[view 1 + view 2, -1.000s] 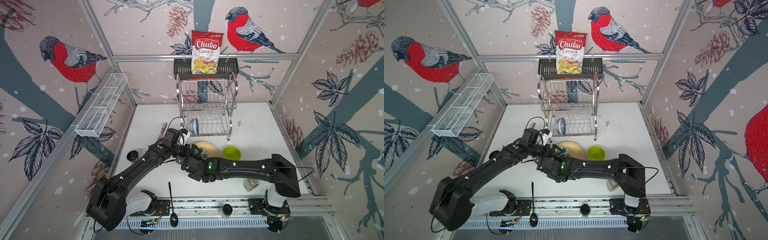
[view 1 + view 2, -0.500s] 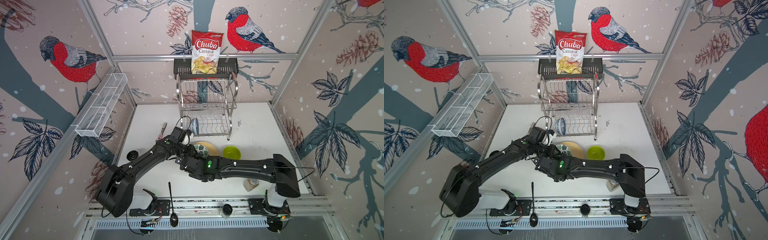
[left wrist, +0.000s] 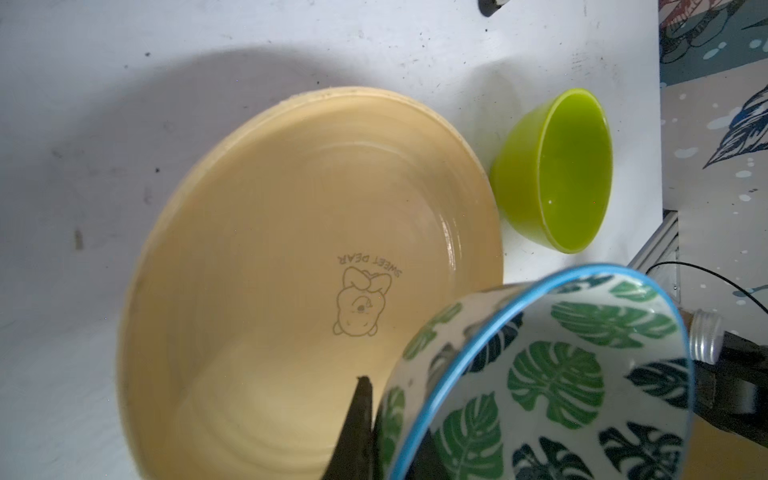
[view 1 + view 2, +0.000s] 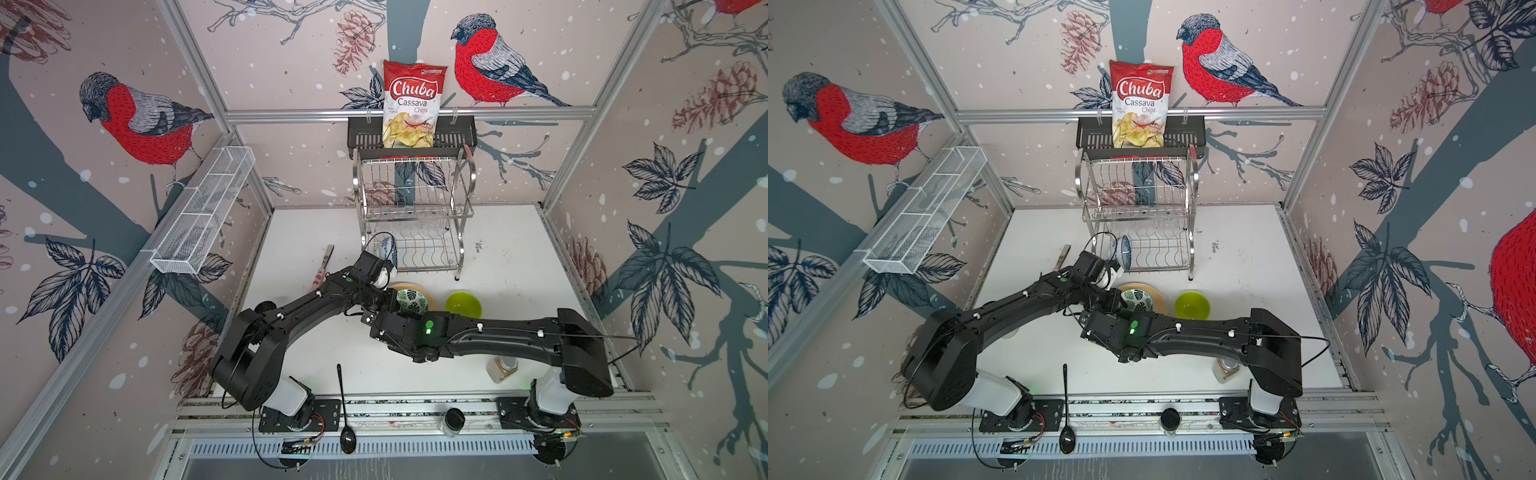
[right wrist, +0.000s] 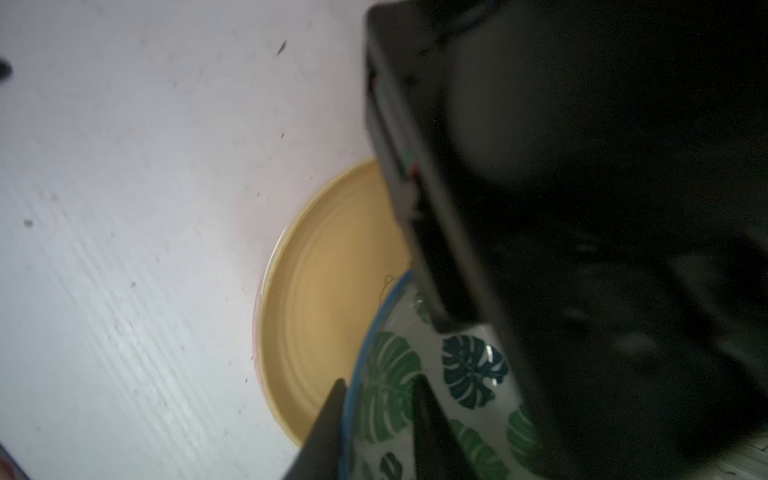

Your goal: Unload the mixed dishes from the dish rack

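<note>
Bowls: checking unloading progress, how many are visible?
3. Blue-white patterned bowl in the steel wire dish rack's lower tier; green-leaf patterned bowl in the left gripper over the tan plate; lime green bowl beside that plate.

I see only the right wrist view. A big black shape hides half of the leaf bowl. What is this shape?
Observer: The left arm; the left jaws are shut on the leaf bowl at its rim.
Operator: Is something beside the plate?
Observer: Yes, a lime bowl stands close to the plate, on its right in both top views.
Operator: Is anything left to unload?
Observer: Yes, a blue-white bowl stands on edge in the lower tier of the rack.
</note>
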